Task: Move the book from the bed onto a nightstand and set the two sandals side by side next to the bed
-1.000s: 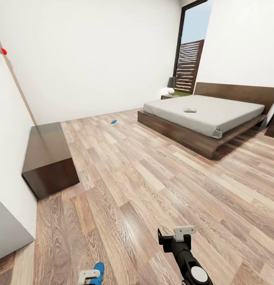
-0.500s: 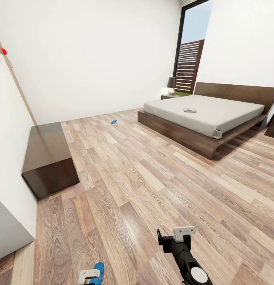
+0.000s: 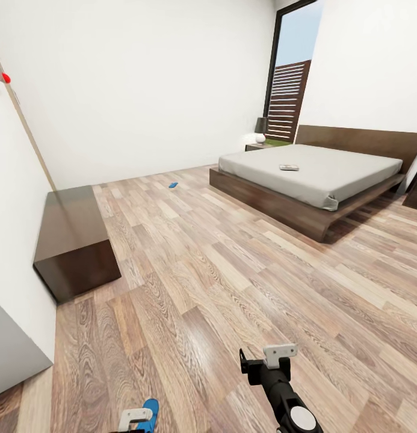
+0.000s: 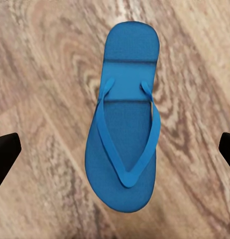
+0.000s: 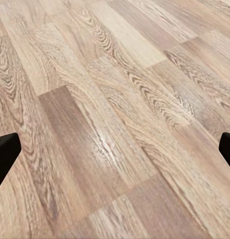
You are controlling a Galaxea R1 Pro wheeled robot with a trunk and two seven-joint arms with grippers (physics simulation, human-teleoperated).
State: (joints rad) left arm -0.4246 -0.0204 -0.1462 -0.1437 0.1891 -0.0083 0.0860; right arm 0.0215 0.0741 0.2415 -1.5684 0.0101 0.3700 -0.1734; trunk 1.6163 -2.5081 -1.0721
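Sandal [image 4: 125, 124] lay flat on plank floor [image 4: 40, 99] | my left gripper [image 4: 115, 149] was spread wide over it, holding nothing | right gripper [image 5: 115, 149] wide too, empty.

I see walls [image 3: 142, 72] of plain white and a floor [image 3: 232, 270] of wood planks in mixed tan and brown with swirling grain. The bed [image 3: 280, 207] has a dark-brown frame under a light-grey mattress [image 3: 328, 171]. The near sandal [image 4: 126, 119] is bright blue all over, sole and straps alike; the far sandal [image 3: 172, 185] is a blue speck. The low cabinet [image 3: 73, 240] is glossy dark brown. My left pincer [image 4: 115, 149] shows black fingertips.
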